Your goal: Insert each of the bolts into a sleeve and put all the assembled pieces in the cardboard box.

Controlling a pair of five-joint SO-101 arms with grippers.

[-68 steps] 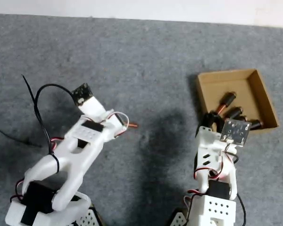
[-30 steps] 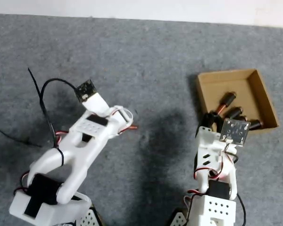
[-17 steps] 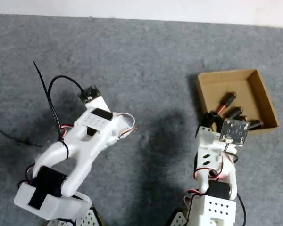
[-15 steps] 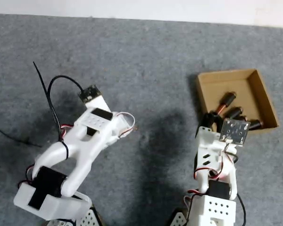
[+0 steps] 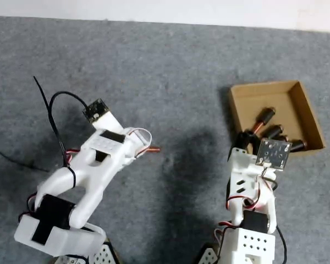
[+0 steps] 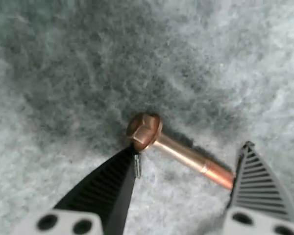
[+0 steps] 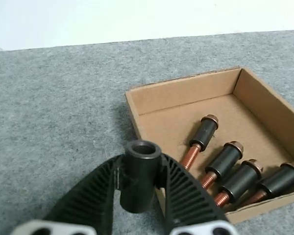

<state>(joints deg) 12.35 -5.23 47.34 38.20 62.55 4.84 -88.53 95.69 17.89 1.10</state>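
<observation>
A copper bolt [image 6: 172, 147] lies flat on the grey carpet between the spread fingers of my left gripper [image 6: 190, 152], which is open and low over it. In the high view the bolt's tip [image 5: 154, 148] pokes out beside the left gripper [image 5: 142, 144]. My right gripper [image 7: 139, 182] is shut on a black sleeve [image 7: 139, 172], held upright with its bore facing up. It hangs just before the near left corner of the cardboard box [image 7: 181, 87]. Several assembled pieces [image 7: 224, 159] lie side by side in the box [image 5: 264, 87].
Grey carpet covers the table, with open floor between the two arms and beyond them. A thin black cable [image 5: 22, 163] lies on the carpet at the far left. The right arm [image 5: 252, 181] stands close to the box's near left corner.
The left arm has shifted and swung a little over the bolt, its wrist ending slightly further left. The right arm and its sleeve have stayed put.
</observation>
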